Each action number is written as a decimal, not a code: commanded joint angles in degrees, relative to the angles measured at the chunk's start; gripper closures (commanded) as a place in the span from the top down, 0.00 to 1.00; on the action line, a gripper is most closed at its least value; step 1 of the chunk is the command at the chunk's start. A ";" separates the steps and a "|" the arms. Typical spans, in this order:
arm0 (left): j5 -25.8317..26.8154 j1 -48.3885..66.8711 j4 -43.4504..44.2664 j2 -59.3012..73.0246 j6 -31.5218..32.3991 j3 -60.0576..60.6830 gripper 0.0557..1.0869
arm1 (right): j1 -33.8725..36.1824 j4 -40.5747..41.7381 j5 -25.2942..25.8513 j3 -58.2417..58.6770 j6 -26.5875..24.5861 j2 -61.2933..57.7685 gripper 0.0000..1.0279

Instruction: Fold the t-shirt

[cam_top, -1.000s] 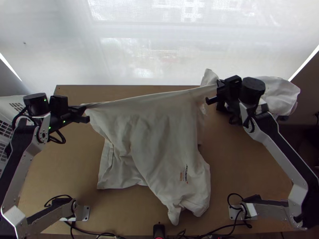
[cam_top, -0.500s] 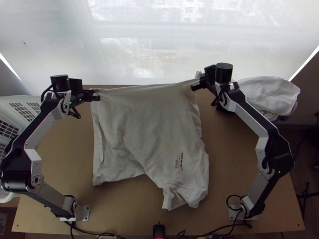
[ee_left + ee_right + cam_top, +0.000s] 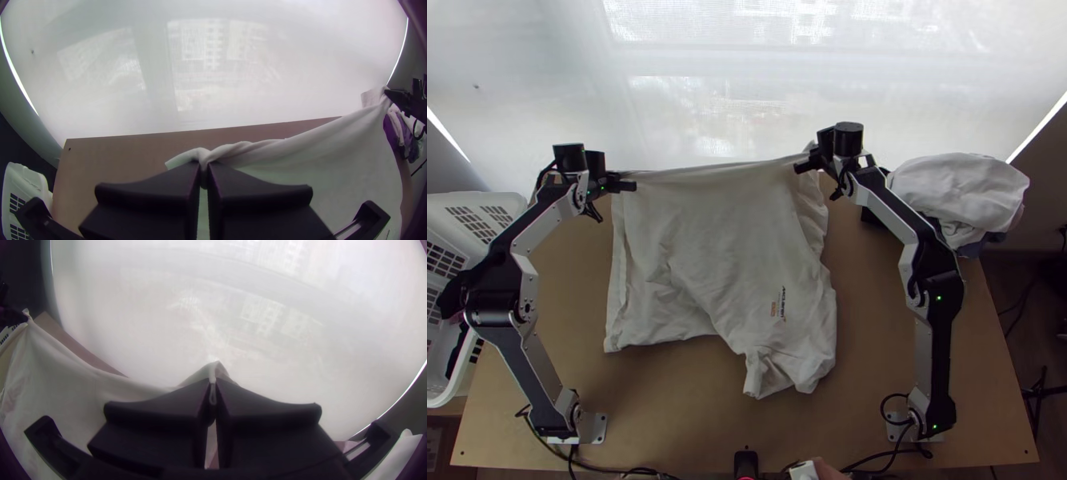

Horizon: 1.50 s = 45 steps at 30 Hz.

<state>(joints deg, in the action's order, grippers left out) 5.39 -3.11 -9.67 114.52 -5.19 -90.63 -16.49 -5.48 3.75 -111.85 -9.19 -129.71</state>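
at the table's (image 3: 875, 352) left side, noted a white basket (image 3: 455, 210) with dark cloth (image 3: 455, 296) inside. near the far edge, found the left gripper (image 3: 633, 186) with jaws clenched on a top corner of the shirt (image 3: 723, 232). between the grippers, recorded the shirt's far edge pulled taut, with the nearer part lying on the table, rumpled at its near right. found the right gripper (image 3: 800, 167) grasping the other top corner, jaws closed on fabric. at far right, noted a white cloth pile (image 3: 959, 178).

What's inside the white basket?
Dark cloth lies in the white basket. The left arm covers part of it and the top view's edge cuts it off; anything there can't be seen.
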 commanded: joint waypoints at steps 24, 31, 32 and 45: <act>7.97 0.57 -24.43 -14.15 1.50 5.55 0.88 | -2.67 -4.19 1.70 1.46 4.80 4.55 0.95; 9.11 -1.46 -39.55 -31.90 -7.20 20.41 0.88 | -3.90 -4.46 1.35 16.40 6.99 18.97 0.95; 9.20 -1.98 -41.39 -34.01 -8.26 22.08 0.88 | -4.34 -4.72 1.26 18.43 7.08 20.90 0.95; 9.11 -2.25 -49.83 -48.25 -13.35 39.13 0.86 | -7.33 -11.66 -1.20 35.56 7.08 43.49 0.95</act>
<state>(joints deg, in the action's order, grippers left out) 14.39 -5.72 -57.21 72.64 -16.51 -60.69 -22.41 -12.67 4.45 -83.83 -2.11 -96.44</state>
